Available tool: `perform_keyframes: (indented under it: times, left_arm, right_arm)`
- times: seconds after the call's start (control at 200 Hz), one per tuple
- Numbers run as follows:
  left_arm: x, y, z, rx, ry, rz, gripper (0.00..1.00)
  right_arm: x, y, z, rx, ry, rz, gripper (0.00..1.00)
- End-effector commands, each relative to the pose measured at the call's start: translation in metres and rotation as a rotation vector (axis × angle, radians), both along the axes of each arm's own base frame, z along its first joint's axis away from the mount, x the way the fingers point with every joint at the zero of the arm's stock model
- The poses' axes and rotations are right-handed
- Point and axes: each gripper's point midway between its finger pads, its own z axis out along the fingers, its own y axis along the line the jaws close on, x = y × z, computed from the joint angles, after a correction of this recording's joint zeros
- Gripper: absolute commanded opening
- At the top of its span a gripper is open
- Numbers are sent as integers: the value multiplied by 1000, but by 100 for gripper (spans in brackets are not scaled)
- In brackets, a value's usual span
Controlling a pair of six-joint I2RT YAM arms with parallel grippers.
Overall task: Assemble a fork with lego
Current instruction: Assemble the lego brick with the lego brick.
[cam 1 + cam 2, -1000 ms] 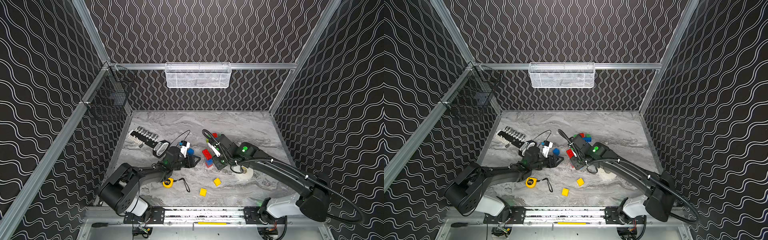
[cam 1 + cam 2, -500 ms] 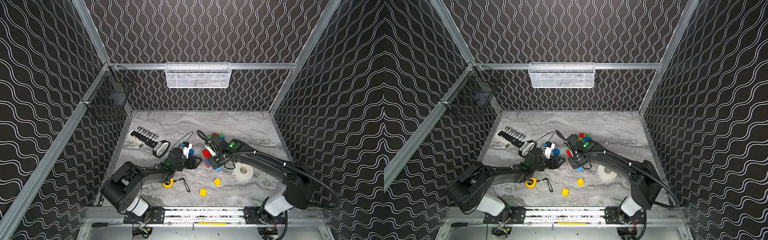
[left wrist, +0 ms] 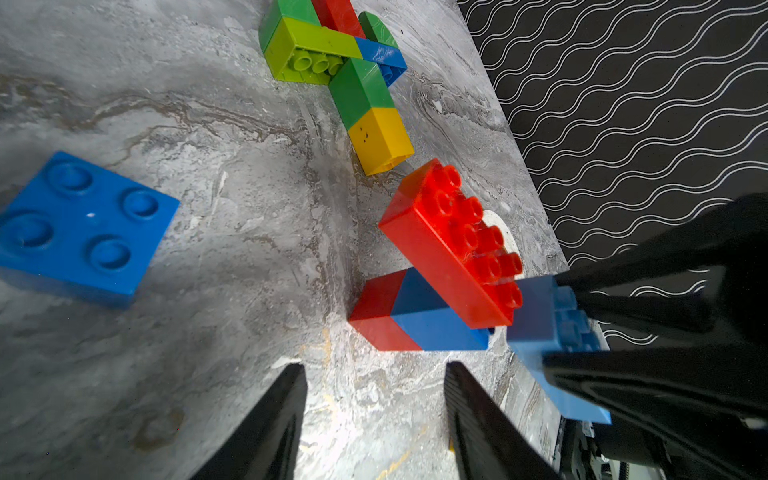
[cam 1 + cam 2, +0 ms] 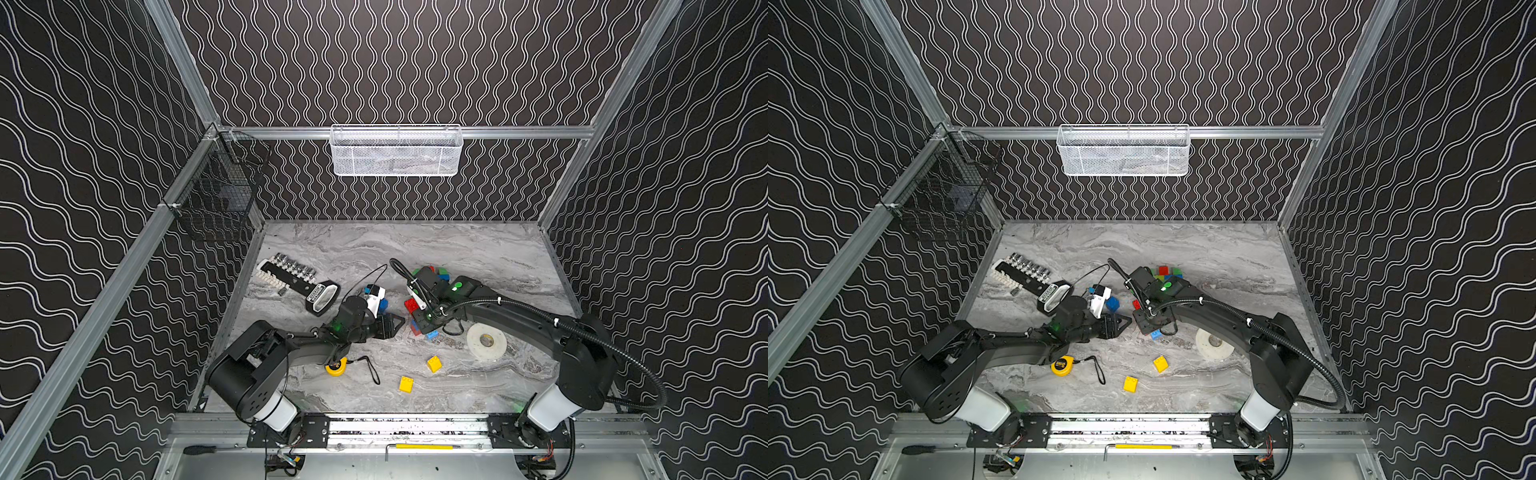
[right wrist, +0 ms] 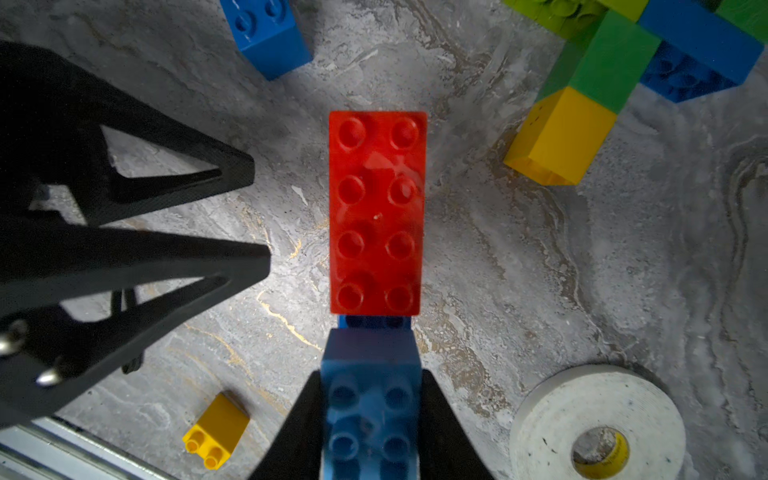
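Right gripper point(image 5: 370, 374) clamps the blue brick point(image 5: 370, 419), red brick point(image 5: 376, 212) at its far end, mid-table; left gripper point(image 3: 374, 370) hangs half-open, empty, just left; it should brace the red brick squarely before pressing.

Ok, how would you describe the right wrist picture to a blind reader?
The right tool grips a blue brick, a long red brick just ahead of it. The left tool stands open beside them, above a grey marbled table with a white tape roll.
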Motion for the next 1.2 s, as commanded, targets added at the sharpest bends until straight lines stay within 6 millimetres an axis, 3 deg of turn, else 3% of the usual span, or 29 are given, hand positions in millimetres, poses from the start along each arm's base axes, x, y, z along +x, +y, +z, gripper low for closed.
perform_keyframes:
  times: [0.0,0.871,1.196]
  left_arm:
    - [3,-5,8,-23,-33,-10,58]
    - [3,-6,6,-15,-32,-17,58]
    - [3,-5,5,-10,-31,-16,57]
  right_arm:
    - [4,2,2,5,-12,-21,0]
    - [2,-3,-14,-67,47,-43,0]
    - [-7,-5,-27,-110,119,-19,0]
